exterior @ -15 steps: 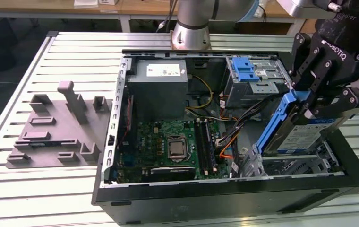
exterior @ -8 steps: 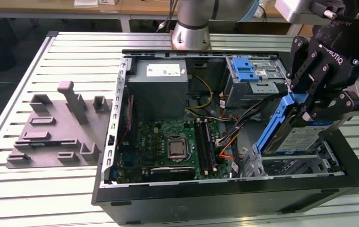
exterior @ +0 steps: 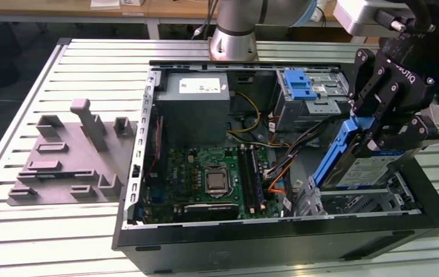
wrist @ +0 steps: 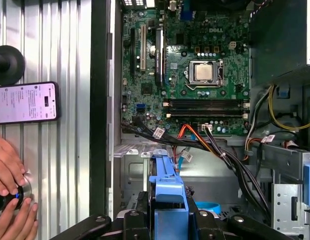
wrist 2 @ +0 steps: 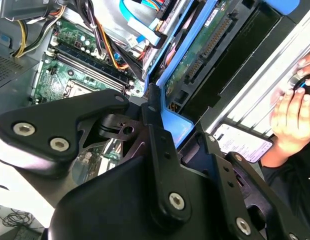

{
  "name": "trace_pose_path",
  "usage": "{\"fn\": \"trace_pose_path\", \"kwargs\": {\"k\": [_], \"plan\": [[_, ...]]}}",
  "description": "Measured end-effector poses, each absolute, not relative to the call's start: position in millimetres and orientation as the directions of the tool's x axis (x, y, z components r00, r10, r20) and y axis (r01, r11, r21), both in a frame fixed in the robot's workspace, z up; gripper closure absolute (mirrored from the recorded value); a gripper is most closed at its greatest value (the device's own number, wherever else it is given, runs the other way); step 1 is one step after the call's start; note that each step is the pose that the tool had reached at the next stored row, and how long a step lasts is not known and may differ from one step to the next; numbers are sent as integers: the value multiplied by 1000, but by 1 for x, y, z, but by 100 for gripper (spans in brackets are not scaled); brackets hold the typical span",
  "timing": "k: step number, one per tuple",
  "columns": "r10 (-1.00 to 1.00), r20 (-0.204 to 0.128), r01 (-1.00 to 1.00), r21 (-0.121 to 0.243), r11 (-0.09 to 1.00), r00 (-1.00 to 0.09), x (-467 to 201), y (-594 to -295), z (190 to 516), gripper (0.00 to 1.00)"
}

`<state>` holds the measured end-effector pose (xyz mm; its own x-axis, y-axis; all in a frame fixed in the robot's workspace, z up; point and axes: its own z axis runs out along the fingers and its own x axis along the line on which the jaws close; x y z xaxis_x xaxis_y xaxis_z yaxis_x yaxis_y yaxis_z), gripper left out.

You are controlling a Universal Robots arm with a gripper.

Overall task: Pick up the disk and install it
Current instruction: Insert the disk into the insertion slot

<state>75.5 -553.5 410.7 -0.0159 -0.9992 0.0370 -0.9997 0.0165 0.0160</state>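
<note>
The tool (exterior: 385,135) is closed narrowly on the disk (exterior: 358,164), gripping it at its upper edge by the blue carrier bracket. In the exterior view the disk hangs upright and slightly tilted, its white-and-blue label facing outward, low over the metal bay at the corner of the open computer case (exterior: 281,228) on the exterior view's right. Its lower edge sits at or just inside the bay's rim; whether it touches the metal I cannot tell. In the first wrist view the bracket of the disk (wrist: 167,192) runs down between the black fingers (wrist: 132,220), and in the second wrist view the blue frame and the disk's green underside (wrist 2: 195,55) rise just beyond the tool's black links.

Beside the disk, inside the case, lie a bundle of black, orange and yellow cables (exterior: 281,167), then the green motherboard (exterior: 208,176) with a silver processor in its socket (wrist: 203,72). Further back stand the grey power supply (exterior: 196,104) and a metal drive cage topped by a blue latch (exterior: 300,86).

The case rests on a slatted desk (exterior: 42,231). On the exterior view's left lies a grey moulded holder fixture (exterior: 69,158). In the first wrist view a phone (wrist: 26,102) lies on the slats, and a person's hands (wrist: 10,200) hold a small round object there.
</note>
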Motion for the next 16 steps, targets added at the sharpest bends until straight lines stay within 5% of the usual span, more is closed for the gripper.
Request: {"fn": "trace_pose_path", "kwargs": {"k": [16], "plan": [[-999, 37, -1000, 16, 17, -16, 76, -554, 399, 64]]}}
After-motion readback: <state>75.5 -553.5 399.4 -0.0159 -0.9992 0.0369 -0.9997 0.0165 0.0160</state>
